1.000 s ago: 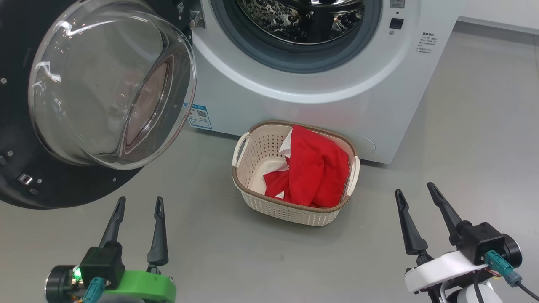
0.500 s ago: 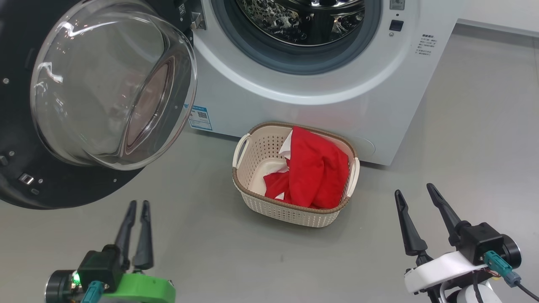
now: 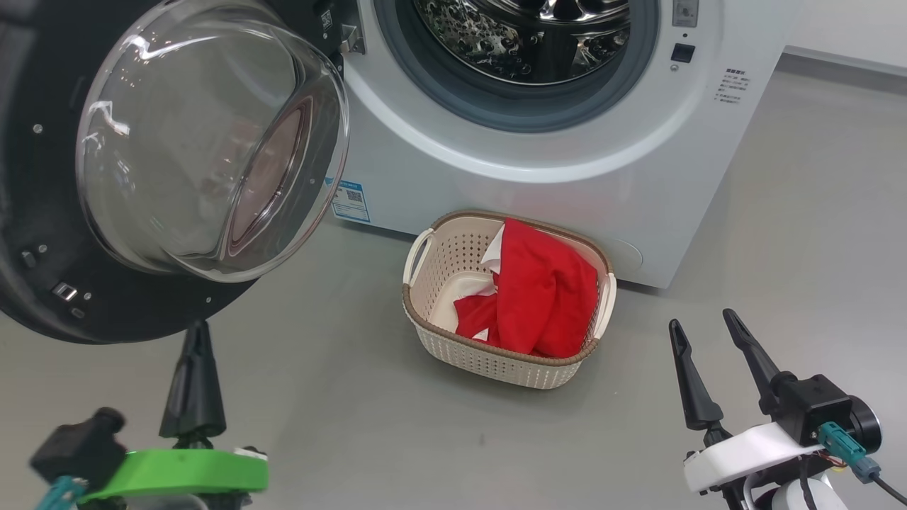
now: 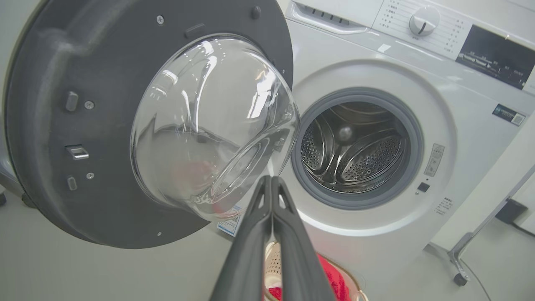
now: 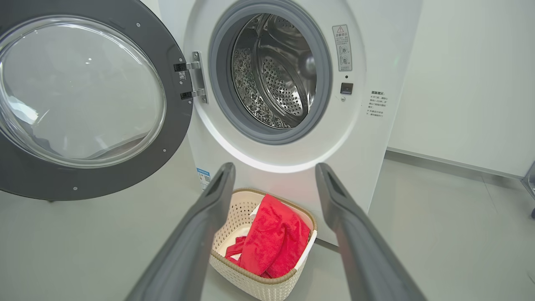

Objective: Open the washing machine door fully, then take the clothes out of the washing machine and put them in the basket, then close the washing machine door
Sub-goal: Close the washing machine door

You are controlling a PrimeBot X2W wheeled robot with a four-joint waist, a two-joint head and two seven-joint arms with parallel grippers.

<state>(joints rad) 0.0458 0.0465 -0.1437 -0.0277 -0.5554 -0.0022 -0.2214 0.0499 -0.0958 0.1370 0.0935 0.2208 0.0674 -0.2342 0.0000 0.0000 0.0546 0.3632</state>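
The washing machine [image 3: 538,170] stands with its drum mouth bare. Its door [image 3: 163,163] hangs wide open on the left, black rim around a clear glass bowl [image 4: 209,125]. Red and white clothes [image 3: 538,297] lie in the cream basket [image 3: 439,262] on the floor in front of the machine [image 5: 368,138]. My left gripper [image 3: 197,333] is shut with nothing in it, its tips just below the door's lower rim [image 4: 104,217]; in the left wrist view the fingers [image 4: 288,225] press together. My right gripper [image 3: 701,326] is open and empty, to the right of the basket [image 5: 234,271].
Grey floor [image 3: 340,397] spreads around the basket and between the two arms. A white wall [image 5: 468,83] runs to the right of the machine. A metal stand leg with a caster [image 4: 459,278] sits at the machine's right side.
My left gripper has closed from wide open to shut and turned edge-on. The head camera has shifted a little, so the whole scene sits slightly right and lower.
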